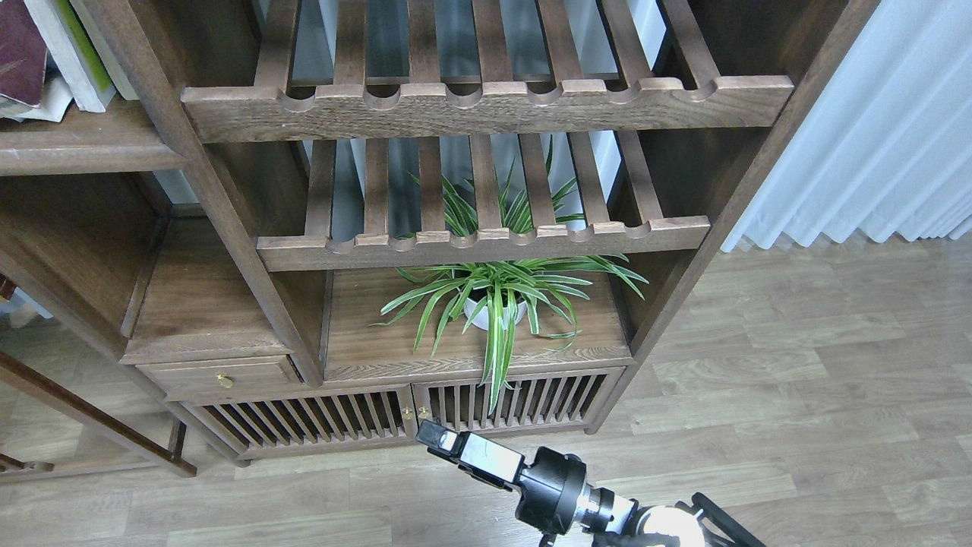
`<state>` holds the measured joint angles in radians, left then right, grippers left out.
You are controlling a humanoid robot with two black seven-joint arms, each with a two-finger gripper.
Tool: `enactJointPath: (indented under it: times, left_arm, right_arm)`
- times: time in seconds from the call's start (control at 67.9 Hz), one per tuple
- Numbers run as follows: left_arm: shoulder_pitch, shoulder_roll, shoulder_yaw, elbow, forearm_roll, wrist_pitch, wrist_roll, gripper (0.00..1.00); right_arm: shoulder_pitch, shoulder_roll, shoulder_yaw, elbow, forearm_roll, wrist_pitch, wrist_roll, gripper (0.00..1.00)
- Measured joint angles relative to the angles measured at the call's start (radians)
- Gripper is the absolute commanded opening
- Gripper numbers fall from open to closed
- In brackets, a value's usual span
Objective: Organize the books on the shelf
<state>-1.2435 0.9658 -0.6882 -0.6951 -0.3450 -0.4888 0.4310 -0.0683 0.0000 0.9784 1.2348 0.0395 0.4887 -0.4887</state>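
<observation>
The books show only at the top left corner, cut off by the edge. A maroon book (pixel 18 47) leans beside a white-edged book with a yellow-green cover (pixel 70 42), with pale pages under them. They rest on the shelf (pixel 83 144), a flat dark-brown board. My right gripper (pixel 434 437) hangs low in front of the cabinet doors, far below the books and holding nothing I can see. Its fingers are dark and cannot be told apart. My left gripper is out of view.
Two slatted racks (pixel 486 106) (pixel 478 243) with notched front rails fill the middle bay. A striped green plant in a white pot (pixel 493 304) stands on the board below them. Slatted doors (pixel 304 418) and a small drawer (pixel 220 376) sit near the floor. White curtains (pixel 873 137) hang at the right.
</observation>
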Motion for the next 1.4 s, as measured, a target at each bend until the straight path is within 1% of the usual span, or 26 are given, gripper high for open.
enactJointPath:
  times: [0.088,0.103,0.133,0.147,0.192,0.221,0.236,0.25,0.265,0.28,0.309,0.324,0.457,0.56,0.722,0.928,0.943,1.149,1.252,1.4]
  left_arm:
    - [0.0,-0.014,0.0,0.016,0.001,0.0,0.002,0.09]
    - [0.0,-0.016,0.0,0.019,0.002,0.0,0.002,0.13]
    - [0.0,-0.02,0.0,0.022,0.004,0.0,0.003,0.18]
    - [0.0,-0.022,0.0,0.023,0.004,0.0,0.003,0.26]
    - [-0.001,-0.028,0.0,0.027,0.011,0.0,0.003,0.36]
    - [-0.001,-0.031,0.0,0.028,0.017,0.0,0.003,0.48]
    - [-0.002,-0.032,0.0,0.029,0.02,0.0,0.003,0.5]
    - [-0.004,-0.035,0.0,0.03,0.041,0.0,0.003,0.61]
    - [-0.005,-0.035,0.0,0.03,0.047,0.0,0.003,0.63]
    - [-0.005,-0.035,0.0,0.03,0.05,0.0,0.003,0.67]
    - [-0.008,-0.036,0.0,0.03,0.065,0.0,0.002,0.71]
    - [-0.009,-0.036,0.0,0.03,0.071,0.0,0.002,0.75]
    - [-0.023,-0.041,0.0,0.026,0.131,0.0,0.0,0.89]
    - [-0.027,-0.042,0.0,0.017,0.147,0.0,0.0,0.98]
    - [-0.029,-0.04,0.0,-0.029,0.15,0.0,0.0,0.99]
    - [-0.03,-0.031,-0.001,-0.155,0.147,0.0,0.001,1.0]
    - [-0.031,-0.03,-0.001,-0.184,0.147,0.0,0.003,1.0]
    - [-0.031,-0.014,-0.001,-0.268,0.147,0.001,0.012,1.0]
    - [-0.031,0.022,0.0,-0.3,0.147,0.001,0.031,1.0]
    - [-0.031,0.085,0.005,-0.334,0.147,-0.001,0.039,1.0]
  right_arm:
    - [0.0,0.0,0.0,0.0,0.0,0.0,0.0,0.99]
    - [0.001,0.0,0.0,0.0,0.0,0.0,0.0,0.99]
    - [0.001,0.0,0.0,0.0,0.0,0.0,0.0,0.99]
    - [0.001,0.0,0.0,0.0,0.0,0.0,0.0,0.99]
    - [0.001,0.0,0.0,0.0,0.0,0.0,0.0,0.99]
    - [0.001,0.0,0.0,0.001,0.0,0.0,0.0,0.99]
    - [0.001,0.0,0.0,0.001,0.0,0.0,0.0,0.99]
    - [0.001,0.0,0.0,0.001,0.0,0.0,0.0,0.99]
    - [0.001,0.0,0.0,0.001,0.0,0.0,0.0,0.99]
    - [0.001,0.0,0.0,0.001,0.0,0.0,0.0,0.99]
    - [0.001,0.0,0.0,0.001,0.0,0.0,0.0,0.99]
    - [0.001,0.0,0.0,0.001,0.0,0.0,0.0,0.99]
    - [0.001,0.0,-0.001,0.001,0.0,0.0,0.0,0.99]
    - [0.002,0.0,-0.001,-0.002,-0.001,0.0,0.0,0.99]
    - [0.004,0.0,-0.003,-0.005,-0.001,0.0,0.0,0.99]
    - [0.005,0.0,-0.002,-0.009,-0.001,0.0,0.0,0.99]
    - [0.005,0.0,-0.002,-0.009,-0.001,0.0,0.0,0.99]
    - [0.005,0.0,0.0,-0.009,-0.001,0.0,0.0,0.99]
    - [0.006,0.0,0.0,-0.01,-0.001,0.0,0.0,0.99]
    - [0.006,0.0,0.0,-0.013,-0.001,0.0,0.0,0.99]
